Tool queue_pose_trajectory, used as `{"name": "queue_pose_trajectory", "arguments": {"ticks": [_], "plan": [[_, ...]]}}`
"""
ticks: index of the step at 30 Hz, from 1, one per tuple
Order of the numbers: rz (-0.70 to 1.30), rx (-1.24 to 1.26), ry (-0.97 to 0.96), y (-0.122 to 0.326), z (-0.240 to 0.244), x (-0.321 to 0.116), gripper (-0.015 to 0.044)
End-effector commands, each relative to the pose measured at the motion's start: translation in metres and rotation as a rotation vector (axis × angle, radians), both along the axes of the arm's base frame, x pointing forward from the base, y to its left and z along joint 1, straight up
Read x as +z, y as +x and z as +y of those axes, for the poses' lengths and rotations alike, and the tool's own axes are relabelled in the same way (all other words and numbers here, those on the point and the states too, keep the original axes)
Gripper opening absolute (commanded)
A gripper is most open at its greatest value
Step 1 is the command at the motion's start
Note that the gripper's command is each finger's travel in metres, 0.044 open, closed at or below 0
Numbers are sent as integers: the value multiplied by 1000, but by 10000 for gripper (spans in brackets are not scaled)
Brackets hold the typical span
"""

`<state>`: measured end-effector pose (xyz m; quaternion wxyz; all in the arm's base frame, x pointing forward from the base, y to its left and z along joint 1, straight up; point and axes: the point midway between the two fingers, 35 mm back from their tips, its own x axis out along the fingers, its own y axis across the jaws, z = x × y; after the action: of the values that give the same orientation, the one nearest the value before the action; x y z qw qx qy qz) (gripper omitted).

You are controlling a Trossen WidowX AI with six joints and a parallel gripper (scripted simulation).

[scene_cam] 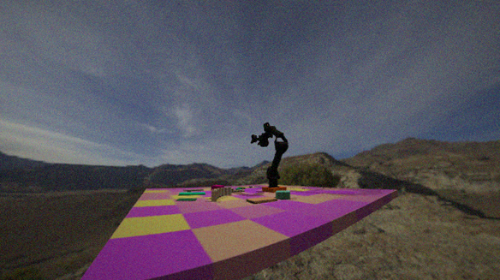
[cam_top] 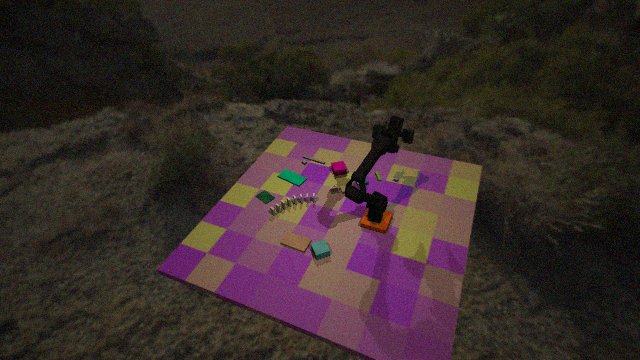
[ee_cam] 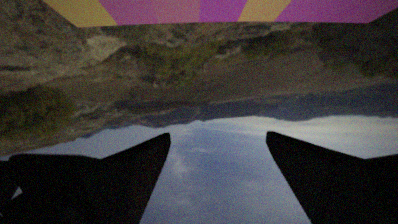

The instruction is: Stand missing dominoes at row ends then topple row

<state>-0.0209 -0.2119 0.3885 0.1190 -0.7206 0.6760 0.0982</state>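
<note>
Several pale dominoes stand upright in a gently curved row, left of the arm's base in the top view. Small brownish pieces lie low between the row's right end and the arm; they are too small and dark to tell whether they are dominoes. My gripper is open with nothing between its fingers. It is raised high above the table and points outward, well away from the row. No domino shows in the wrist view.
The orange base carries the arm. A magenta block, a green slab, a dark green tile, a dark rod and a lime piece lie around. A tan slab and a teal block lie nearer the top camera.
</note>
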Motion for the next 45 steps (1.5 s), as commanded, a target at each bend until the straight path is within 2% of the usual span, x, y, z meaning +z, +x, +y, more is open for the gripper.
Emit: {"name": "queue_pose_trajectory", "arguments": {"ticks": [1, 3, 9, 15, 24, 33, 39, 45], "plan": [[14, 9, 3, 1, -1, -1, 374], [127, 80, 27, 5, -8, -10, 321], [645, 457, 86, 36, -34, -52, 164], [1136, 913, 33, 79, -44, -97, 6], [1536, 1315, -103, 114, -43, -135, 0], [1909, 1740, -353, 148, -33, -174, 0], [2125, 2032, -608, 169, -21, -199, 0], [2307, 2324, -981, 187, -4, -225, 0]]}}
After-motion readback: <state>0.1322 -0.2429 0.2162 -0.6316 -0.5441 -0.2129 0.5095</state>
